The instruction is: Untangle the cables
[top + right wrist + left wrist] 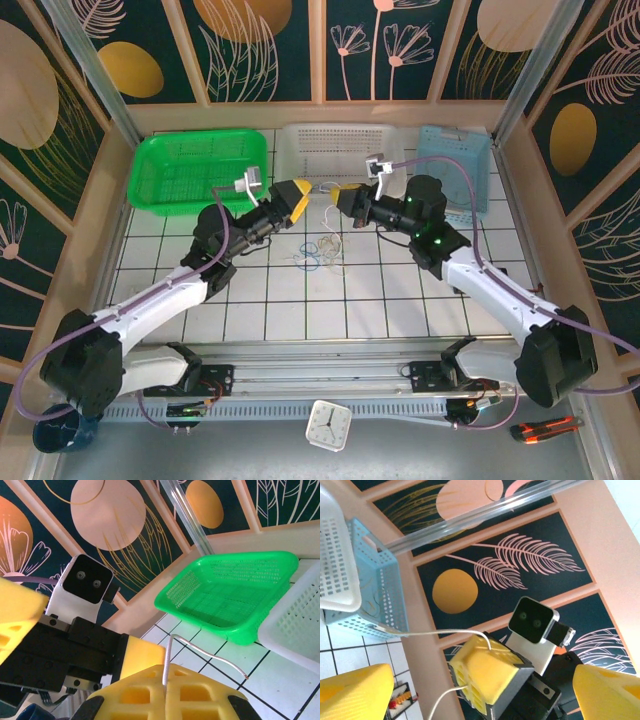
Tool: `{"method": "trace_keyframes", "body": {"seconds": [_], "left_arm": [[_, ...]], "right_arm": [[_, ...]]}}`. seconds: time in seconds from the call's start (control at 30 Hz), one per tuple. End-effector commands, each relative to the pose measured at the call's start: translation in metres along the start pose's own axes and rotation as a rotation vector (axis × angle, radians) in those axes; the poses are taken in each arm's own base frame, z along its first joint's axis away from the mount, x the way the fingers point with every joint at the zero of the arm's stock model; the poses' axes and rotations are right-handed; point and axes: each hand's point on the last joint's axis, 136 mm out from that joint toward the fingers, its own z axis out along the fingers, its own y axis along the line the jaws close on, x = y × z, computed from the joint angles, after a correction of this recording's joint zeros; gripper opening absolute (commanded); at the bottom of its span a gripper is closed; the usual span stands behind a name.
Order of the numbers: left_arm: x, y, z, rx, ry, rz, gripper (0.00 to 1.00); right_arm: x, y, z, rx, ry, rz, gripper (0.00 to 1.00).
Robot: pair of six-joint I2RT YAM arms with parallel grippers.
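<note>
Along the top of the overhead view, three baskets in a row against the back wall: a green basket (200, 170) at upper left, a white basket (335, 150) in the middle, a blue basket (455, 165) at upper right. The green and white ones look empty. At mid-frame, just below the white basket, the left gripper (300, 197): yellow fingers (355, 692) spread wide, gripping nothing, tips facing the right gripper (347, 195) close beside it. Right gripper: pressed shut, pinching a white cable (200, 648). From its own wrist, that thin strand rising out between the yellow pads (200, 697), then bending down toward the right of the frame, bare end in the air. From the left wrist, the same strand curving off the closed tips toward the blue basket at the left edge. Below both grippers in the overhead view, the rest of the cables (322, 250) in a loose tangle of white, blue and tan on the table (400, 300), white with a dark grid. All around, pale wooden framing and dark wall panels with gold discs and pink leaves.
</note>
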Motion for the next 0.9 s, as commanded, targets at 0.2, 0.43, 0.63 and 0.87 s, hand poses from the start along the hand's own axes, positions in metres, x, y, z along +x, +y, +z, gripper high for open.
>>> {"method": "trace_keyframes", "body": {"seconds": [0.2,0.43,0.63,0.87], "left_arm": [[0.005,-0.017,0.015,0.077,0.027,-0.037,0.93],[0.002,-0.008,0.02,0.054,0.01,-0.034,0.93],[-0.001,-0.003,0.02,0.041,-0.01,-0.032,0.87],[-0.006,-0.001,0.019,0.031,-0.046,-0.016,0.74]], "right_arm": [[-0.001,0.009,0.011,-0.051,-0.002,-0.006,0.0],[0.013,0.021,0.015,-0.079,0.033,-0.01,0.0],[0.021,0.026,0.015,-0.088,0.05,-0.005,0.0],[0.033,0.028,0.013,-0.099,0.074,0.01,0.0]]}}
